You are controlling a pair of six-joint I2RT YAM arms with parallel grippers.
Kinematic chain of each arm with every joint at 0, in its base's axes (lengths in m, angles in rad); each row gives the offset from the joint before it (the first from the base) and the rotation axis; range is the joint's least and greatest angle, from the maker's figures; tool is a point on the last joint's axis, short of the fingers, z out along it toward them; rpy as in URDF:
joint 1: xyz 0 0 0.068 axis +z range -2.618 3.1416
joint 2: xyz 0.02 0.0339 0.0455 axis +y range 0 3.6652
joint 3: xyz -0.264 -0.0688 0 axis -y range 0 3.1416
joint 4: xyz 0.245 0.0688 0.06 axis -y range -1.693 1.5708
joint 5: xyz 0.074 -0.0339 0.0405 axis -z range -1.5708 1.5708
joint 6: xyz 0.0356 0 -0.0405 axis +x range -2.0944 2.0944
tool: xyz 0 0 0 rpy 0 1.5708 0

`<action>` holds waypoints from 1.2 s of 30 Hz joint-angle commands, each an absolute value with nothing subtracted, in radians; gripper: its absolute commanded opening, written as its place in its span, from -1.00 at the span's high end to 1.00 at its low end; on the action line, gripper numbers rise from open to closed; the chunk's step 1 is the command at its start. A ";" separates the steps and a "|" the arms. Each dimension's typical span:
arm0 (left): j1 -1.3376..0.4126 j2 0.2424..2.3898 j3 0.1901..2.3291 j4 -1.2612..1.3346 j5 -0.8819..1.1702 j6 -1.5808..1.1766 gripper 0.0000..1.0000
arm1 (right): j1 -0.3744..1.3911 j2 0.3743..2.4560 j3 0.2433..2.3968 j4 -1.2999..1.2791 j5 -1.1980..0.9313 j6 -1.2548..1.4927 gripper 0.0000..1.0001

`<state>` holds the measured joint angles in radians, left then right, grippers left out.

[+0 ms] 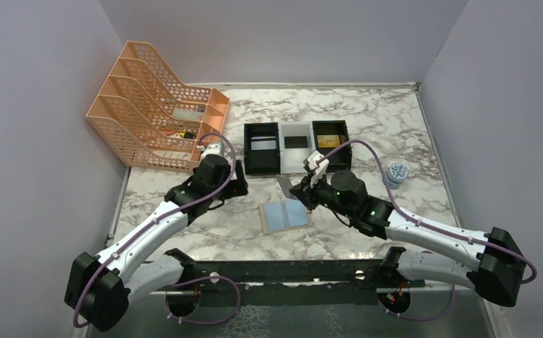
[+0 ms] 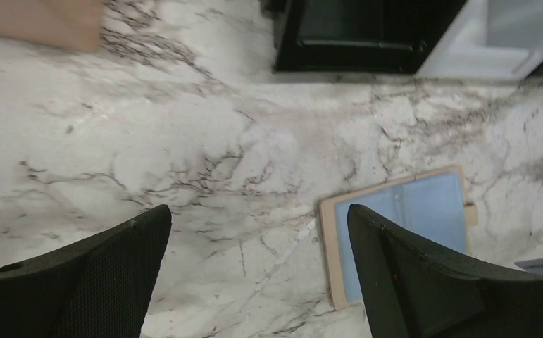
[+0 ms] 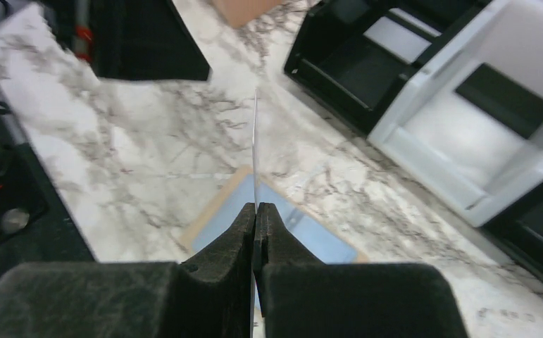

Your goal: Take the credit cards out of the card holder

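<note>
The tan card holder (image 1: pixel 284 216) lies open on the marble table, its grey-blue inner faces up. It also shows in the left wrist view (image 2: pixel 402 218) and under the right fingers in the right wrist view (image 3: pixel 303 236). My right gripper (image 1: pixel 298 190) is shut on a thin grey card (image 1: pixel 283 184) and holds it above the holder's far edge; the right wrist view shows the card (image 3: pixel 256 151) edge-on between the shut fingers. My left gripper (image 1: pixel 240 185) is open and empty, hovering left of the holder, and its fingers (image 2: pixel 423 282) frame bare marble.
Three small trays stand behind the holder: black (image 1: pixel 262 163), white (image 1: pixel 296 160), black (image 1: pixel 331 149), each with a card inside. An orange file rack (image 1: pixel 155 113) stands at the back left. A small round tin (image 1: pixel 397 172) sits at the right.
</note>
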<state>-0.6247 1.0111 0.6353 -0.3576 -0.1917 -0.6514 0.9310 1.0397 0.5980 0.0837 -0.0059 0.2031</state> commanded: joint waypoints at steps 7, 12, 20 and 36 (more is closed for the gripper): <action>-0.513 0.933 0.899 -0.609 -0.154 -0.508 -0.98 | 0.949 1.096 0.641 0.231 0.319 -0.199 0.98; -0.512 0.833 0.864 -0.603 -0.277 -0.467 -0.98 | 0.949 1.216 0.733 0.247 0.374 -0.187 0.98; -0.512 0.723 0.752 -0.572 -0.340 -0.466 -0.98 | 0.946 1.469 0.946 0.238 0.328 -0.321 0.98; -0.512 0.689 0.751 -0.589 -0.368 -0.472 -0.98 | 0.940 1.840 1.240 0.215 0.395 -0.647 0.98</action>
